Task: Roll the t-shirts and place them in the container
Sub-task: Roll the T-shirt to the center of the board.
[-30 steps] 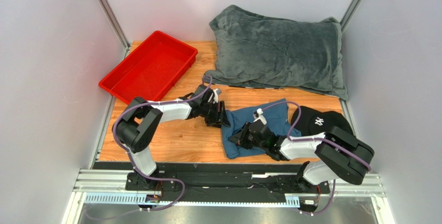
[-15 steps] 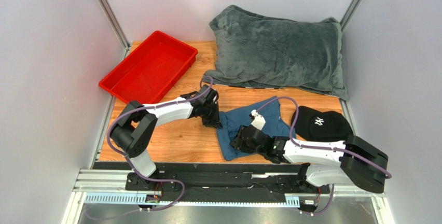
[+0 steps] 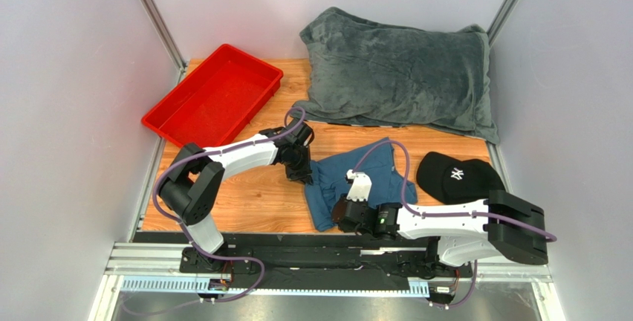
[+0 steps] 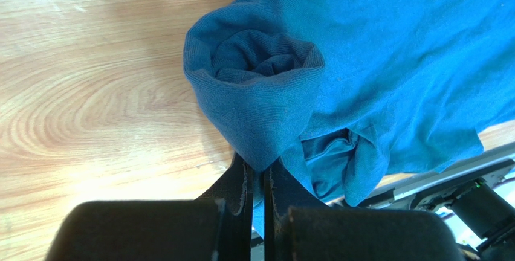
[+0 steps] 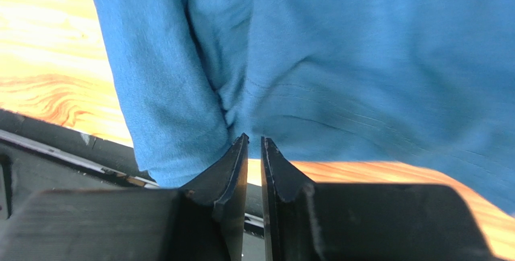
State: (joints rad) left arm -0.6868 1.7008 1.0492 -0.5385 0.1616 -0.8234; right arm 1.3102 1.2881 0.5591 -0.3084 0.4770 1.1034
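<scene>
teal-blue t-shirt (image 3: 374, 166), rumpled with one end curled into a roll, pinched by left fingers (image 4: 237, 183).

You have one tee (image 3: 330, 191) in view: plain dark teal-blue, unprinted, lying crumpled on the tabletop (image 3: 245, 195), right of centre and close to the near edge. It is not spread flat; folds bunch through its middle, and its near-left corner reaches the tabletop's near edge. Its left side is curled over into a loose roll, the open end showing cloth wound inside. The left claw (image 4: 257, 173) is clamped on a fold just under that roll. A thick fold sits at the right claw's (image 5: 254, 143) tips; whether it's pinched, you can't tell.
</scene>
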